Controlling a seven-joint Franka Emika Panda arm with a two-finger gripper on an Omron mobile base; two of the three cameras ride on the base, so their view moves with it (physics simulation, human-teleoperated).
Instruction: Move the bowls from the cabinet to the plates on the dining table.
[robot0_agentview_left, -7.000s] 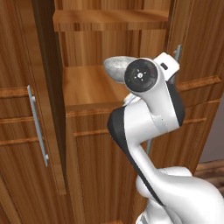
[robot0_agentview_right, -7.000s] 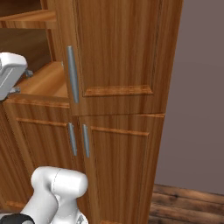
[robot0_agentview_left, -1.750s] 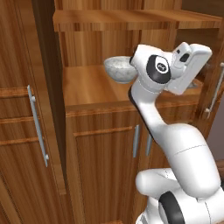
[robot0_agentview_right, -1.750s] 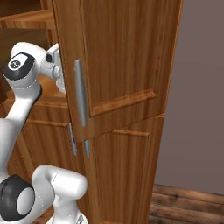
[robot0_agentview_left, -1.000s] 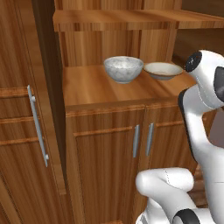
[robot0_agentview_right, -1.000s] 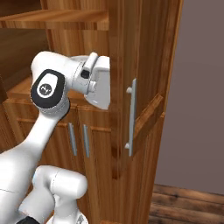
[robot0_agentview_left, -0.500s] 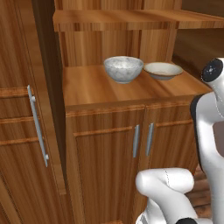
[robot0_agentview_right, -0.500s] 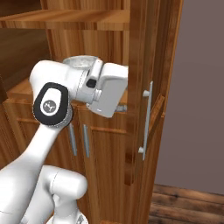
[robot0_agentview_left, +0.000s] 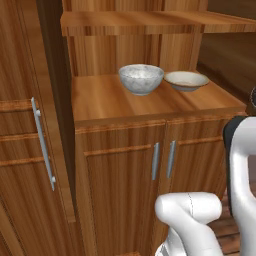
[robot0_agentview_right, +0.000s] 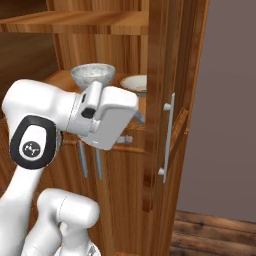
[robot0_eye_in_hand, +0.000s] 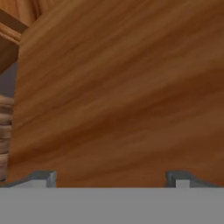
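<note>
The cabinet (robot0_agentview_left: 105, 100) stands open in front of me. On its middle shelf the grey-white marbled bowl (robot0_agentview_left: 141, 78) (robot0_agentview_right: 92, 75) sits beside the shallower beige bowl (robot0_agentview_left: 186, 80) (robot0_agentview_right: 134, 82), which is to its right. My gripper (robot0_agentview_right: 135, 129) (robot0_eye_in_hand: 111, 179) is open with nothing between its fingers. It points at the inner face of the cabinet's right door (robot0_agentview_right: 152, 100) (robot0_eye_in_hand: 122, 96), close against the wood. It is in front of the bowls and slightly below the shelf edge.
The left door (robot0_agentview_left: 30, 125) is swung open, with a grey bar handle (robot0_agentview_left: 42, 142). The right door's handle (robot0_agentview_right: 167, 137) faces outward. Below the shelf are two closed lower doors with slim handles (robot0_agentview_left: 163, 160). A grey wall (robot0_agentview_right: 230, 100) and wooden floor lie to the right.
The hand has swung further right against the right door, and the door has opened wider. In the left base view the arm has moved off the bowls toward the right edge.
</note>
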